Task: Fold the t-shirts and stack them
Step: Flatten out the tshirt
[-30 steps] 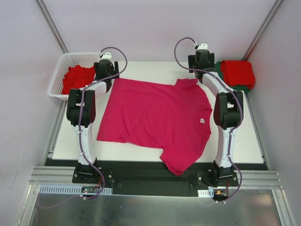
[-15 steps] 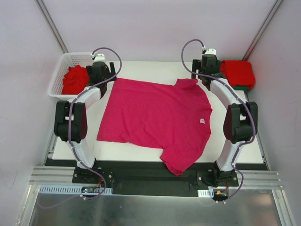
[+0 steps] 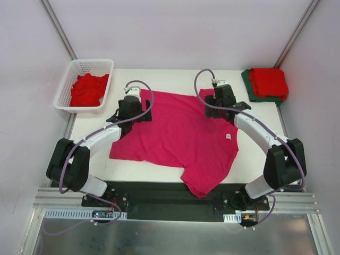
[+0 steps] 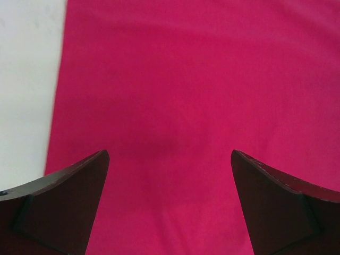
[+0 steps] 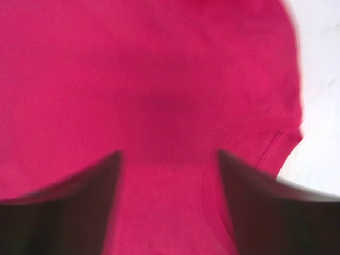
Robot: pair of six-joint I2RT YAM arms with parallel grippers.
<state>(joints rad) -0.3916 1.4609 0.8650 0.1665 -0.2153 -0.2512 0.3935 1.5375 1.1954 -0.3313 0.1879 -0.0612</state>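
Fingers on the left arm (image 3: pixel 131 114) stand wide apart, with nothing between them. They hang over the far left part of the pink shirt (image 3: pixel 180 133). In the left wrist view both dark tips frame flat pink cloth, and the shirt's straight edge runs down the left side, with bare white worktop (image 3: pixel 255 154) beyond it. I cannot tell whether the tips touch the cloth.

On the right arm the fingers (image 3: pixel 222 109) are also parted and grip nothing. They sit over the far right part of the same shirt, near its far sleeve. The right wrist view is blurred, but it shows pink cloth in the gap between the tips. It also shows a curved seam to the right and white worktop past the cloth's edge.

The pink shirt lies spread out across the middle of the worktop, between the two arms. Its small white label (image 3: pixel 228 136) shows on the right side. One sleeve (image 3: pixel 202 183) hangs over the near edge, onto the dark strip where the arm bases stand.

A white basket (image 3: pixel 90 62) stands at the far left corner, partly off the worktop, and holds a crumpled red shirt (image 3: pixel 87 89). At the far right corner a folded red shirt (image 3: pixel 269 81) rests on a dark green shirt (image 3: pixel 248 85). Both are well apart from the pink one.
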